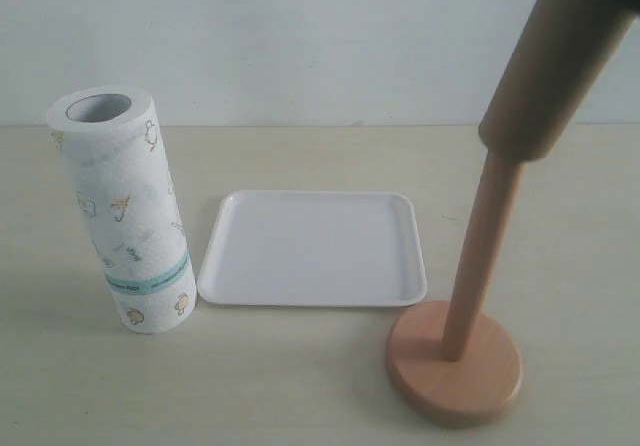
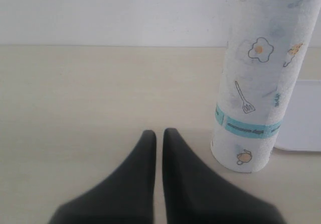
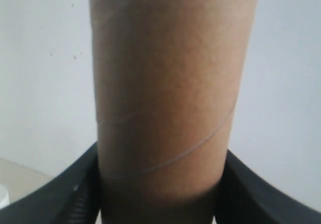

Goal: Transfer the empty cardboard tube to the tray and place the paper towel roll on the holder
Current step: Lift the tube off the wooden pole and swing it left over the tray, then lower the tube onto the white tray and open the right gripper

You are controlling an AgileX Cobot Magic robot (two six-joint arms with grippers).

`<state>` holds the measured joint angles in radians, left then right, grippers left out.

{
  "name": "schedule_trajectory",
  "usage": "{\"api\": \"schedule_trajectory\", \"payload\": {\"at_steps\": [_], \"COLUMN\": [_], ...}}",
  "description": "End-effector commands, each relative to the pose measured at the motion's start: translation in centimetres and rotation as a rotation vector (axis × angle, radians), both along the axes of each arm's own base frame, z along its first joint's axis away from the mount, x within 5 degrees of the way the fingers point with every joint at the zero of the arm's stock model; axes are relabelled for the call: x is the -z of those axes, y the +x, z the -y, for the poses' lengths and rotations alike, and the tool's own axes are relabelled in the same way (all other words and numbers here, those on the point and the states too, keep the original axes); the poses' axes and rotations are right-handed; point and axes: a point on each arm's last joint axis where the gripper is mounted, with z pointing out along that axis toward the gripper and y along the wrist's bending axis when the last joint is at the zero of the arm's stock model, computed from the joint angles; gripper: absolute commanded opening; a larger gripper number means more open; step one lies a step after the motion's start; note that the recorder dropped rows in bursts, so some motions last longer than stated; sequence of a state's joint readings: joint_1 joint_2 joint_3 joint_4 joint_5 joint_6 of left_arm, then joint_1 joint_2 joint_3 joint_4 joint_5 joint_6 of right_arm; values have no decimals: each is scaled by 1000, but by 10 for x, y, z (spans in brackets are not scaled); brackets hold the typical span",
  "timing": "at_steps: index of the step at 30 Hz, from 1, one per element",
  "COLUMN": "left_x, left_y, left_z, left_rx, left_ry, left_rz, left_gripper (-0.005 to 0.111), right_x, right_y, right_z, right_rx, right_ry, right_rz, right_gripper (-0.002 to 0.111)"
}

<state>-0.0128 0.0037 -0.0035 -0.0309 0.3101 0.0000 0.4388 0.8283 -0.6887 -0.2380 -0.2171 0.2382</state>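
Observation:
The brown cardboard tube (image 1: 555,66) is raised and tilted, its lower end still sleeved over the top of the holder's pole (image 1: 485,256). The holder's round base (image 1: 455,371) stands at the front right. My right gripper (image 3: 160,154) is shut on the tube (image 3: 170,73), one dark finger on each side; it is almost out of the exterior view at the top right. The paper towel roll (image 1: 125,216) stands upright on the left. Between them lies the white tray (image 1: 310,251), empty. My left gripper (image 2: 159,132) is shut on nothing, low over the table, beside the roll (image 2: 256,83).
The beige table (image 1: 320,396) meets a plain white wall behind. A corner of the tray (image 2: 301,118) shows just past the roll in the left wrist view.

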Motion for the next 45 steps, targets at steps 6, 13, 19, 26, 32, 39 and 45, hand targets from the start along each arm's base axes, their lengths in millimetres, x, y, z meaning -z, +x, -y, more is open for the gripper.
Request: {"api": "schedule_trajectory", "payload": {"at_steps": [6, 13, 19, 26, 32, 39, 45], "left_x": [1, 1, 1, 1, 1, 1, 1], "left_y": [0, 0, 0, 0, 0, 0, 0], "left_z": [0, 0, 0, 0, 0, 0, 0], "left_rx": [-2, -2, -2, -2, -2, -2, -2], "left_ry": [1, 1, 1, 1, 1, 1, 1], "left_rz": [3, 3, 3, 3, 3, 3, 3], "left_gripper": [4, 4, 4, 4, 4, 4, 4], "right_x": [-93, -96, -65, 17, 55, 87, 115], "right_y": [-17, -13, 19, 102, 143, 159, 174], "right_z": [12, -12, -85, -156, -182, -199, -213], "right_rx": [42, -64, -241, -245, -240, -337, -376], "right_ry": [56, 29, -161, -477, -838, -1247, -1376], "right_rz": [148, 159, 163, -78, -187, -168, -220], "right_gripper": [1, 1, 1, 1, 1, 0, 0]}}
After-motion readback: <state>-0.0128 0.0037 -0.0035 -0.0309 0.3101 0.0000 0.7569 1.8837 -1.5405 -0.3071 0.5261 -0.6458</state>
